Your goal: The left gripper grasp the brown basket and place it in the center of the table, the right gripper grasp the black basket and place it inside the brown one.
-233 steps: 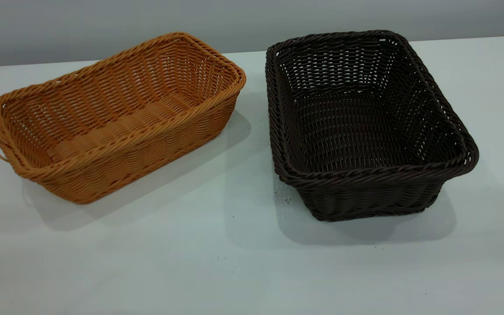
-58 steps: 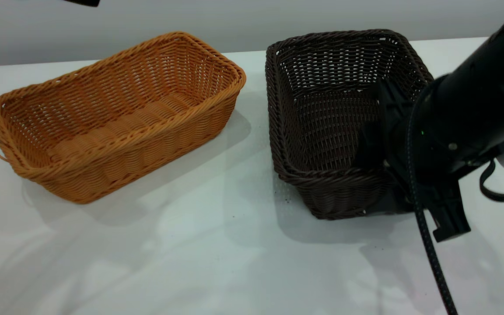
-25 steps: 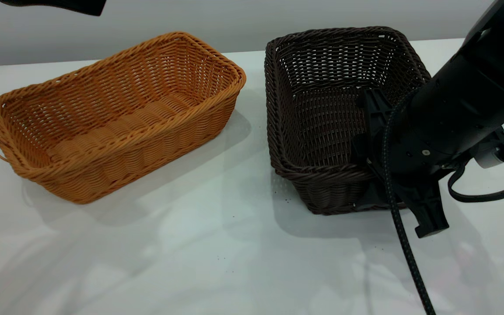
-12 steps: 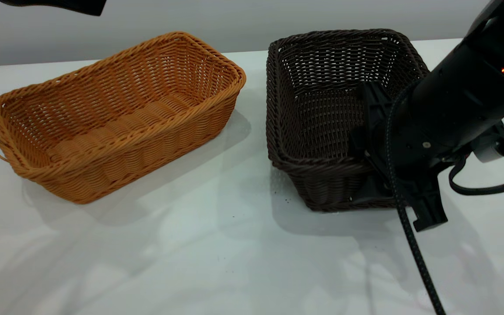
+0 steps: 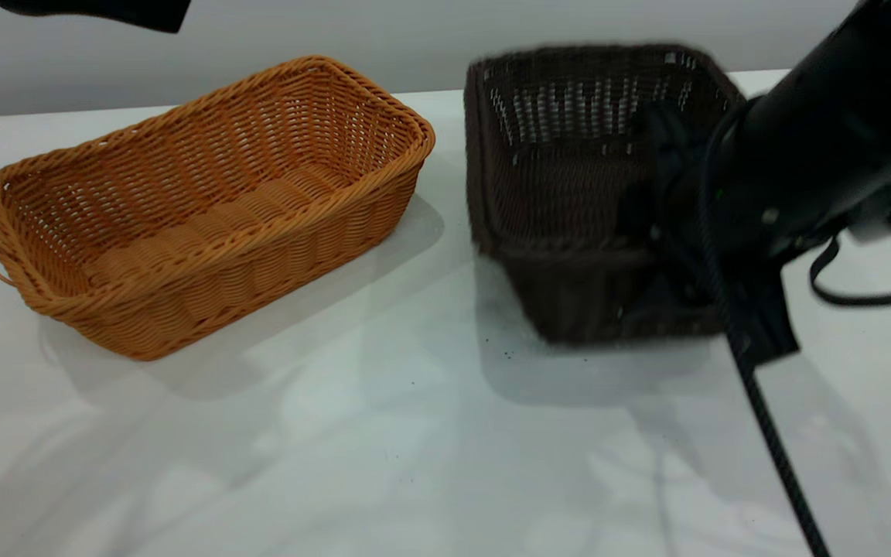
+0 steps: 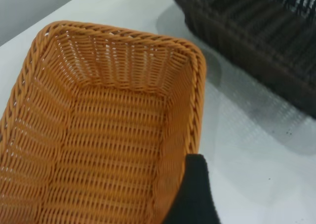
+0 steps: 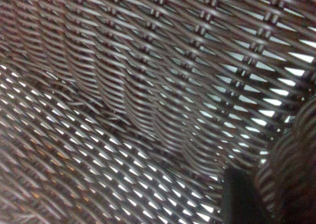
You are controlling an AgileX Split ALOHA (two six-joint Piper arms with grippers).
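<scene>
The brown basket (image 5: 206, 201) stands on the white table (image 5: 384, 433) at the left. My left gripper (image 5: 159, 14) hovers high above the basket, open and empty. One left finger (image 6: 195, 194) shows over the basket's long rim (image 6: 108, 130) in the left wrist view. The black basket (image 5: 561, 155) is at the right, blurred and raised off the table at its near end. My right gripper (image 5: 641, 259) is shut on its near short wall, one finger inside and one outside. The inner finger (image 7: 242, 199) lies against the weave (image 7: 148, 86).
The black basket's side (image 6: 256, 31) shows beyond the brown one in the left wrist view, with a strip of bare table between the two. The right arm's braided cable (image 5: 770, 441) hangs down over the table's near right part.
The right gripper has closed on the black basket's near wall and lifted it up and slightly back. The left gripper and the brown basket have stayed still.
</scene>
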